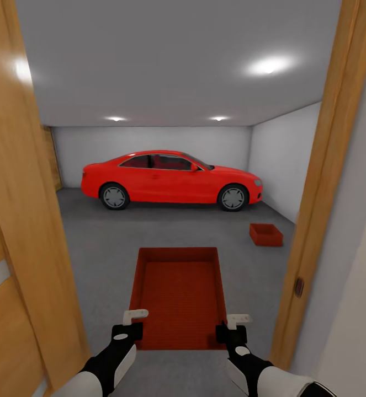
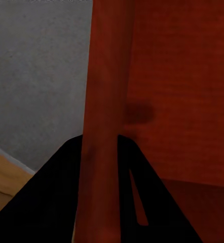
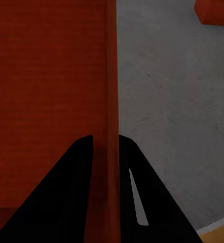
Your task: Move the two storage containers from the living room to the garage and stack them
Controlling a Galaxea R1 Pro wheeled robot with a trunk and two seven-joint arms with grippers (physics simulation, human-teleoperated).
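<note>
your left gripper (image 1: 132, 324) is clamped on the left side wall of the carried container (image 1: 177, 295), and your right gripper (image 1: 233, 326) is clamped on its right wall; each wrist view shows the thin red wall pinched between dark fingers (image 2: 56, 197). you hold the bin level in front of you, open side up, with nothing inside it. you are in the doorway, wooden door frame (image 1: 321, 182) on both sides, looking into the garage.

by my judgement you are on the second carry: the other container (image 1: 266, 234) already sits on the grey floor (image 1: 100, 248) ahead to your right, near the white wall, and it also looks empty. next you need to drive through the frame without clipping it, line up over that bin, lower yours squarely onto it, then let go. the red car (image 1: 171, 179) is parked well beyond.
</note>
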